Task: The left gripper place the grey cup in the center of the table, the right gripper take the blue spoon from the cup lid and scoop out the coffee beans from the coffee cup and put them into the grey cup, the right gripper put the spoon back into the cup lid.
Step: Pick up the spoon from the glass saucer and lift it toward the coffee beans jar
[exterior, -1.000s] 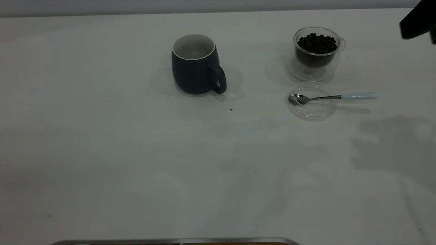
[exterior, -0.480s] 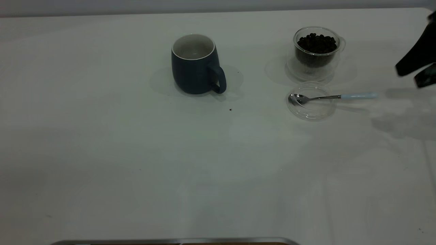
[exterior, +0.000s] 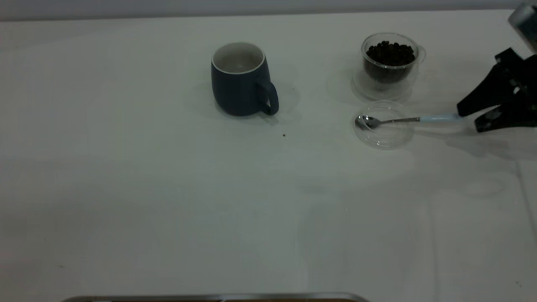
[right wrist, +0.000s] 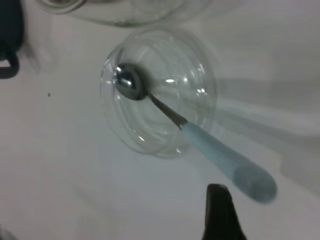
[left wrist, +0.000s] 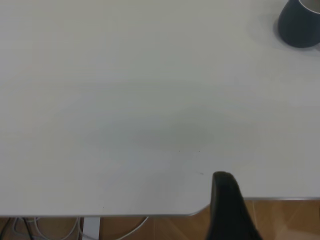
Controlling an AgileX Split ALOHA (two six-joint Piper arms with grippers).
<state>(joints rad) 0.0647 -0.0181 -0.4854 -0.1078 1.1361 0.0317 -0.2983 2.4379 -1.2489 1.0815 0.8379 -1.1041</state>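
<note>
The grey cup (exterior: 241, 79) stands upright near the table's (exterior: 168, 188) middle, handle toward the front right; it also shows in the left wrist view (left wrist: 300, 25). The coffee cup (exterior: 389, 63) with coffee beans (exterior: 391, 52) stands at the far right. In front of it the blue spoon (exterior: 440, 118) lies with its bowl in the cup lid (exterior: 384, 134). My right gripper (exterior: 469, 121) is open, low over the table, its tips either side of the handle's end. In the right wrist view the spoon (right wrist: 225, 160) lies close ahead of one finger (right wrist: 220, 210). My left gripper is outside the exterior view; one finger (left wrist: 223, 200) shows.
A tiny dark speck (exterior: 284, 135) lies in front of the grey cup. The table's near edge (left wrist: 150, 215) runs under my left gripper, with wooden floor and cables below it. A metal edge (exterior: 209, 297) shows at the front.
My right gripper has come down from the upper right corner and moved left to the end of the spoon's handle. The cups, lid and spoon have not moved.
</note>
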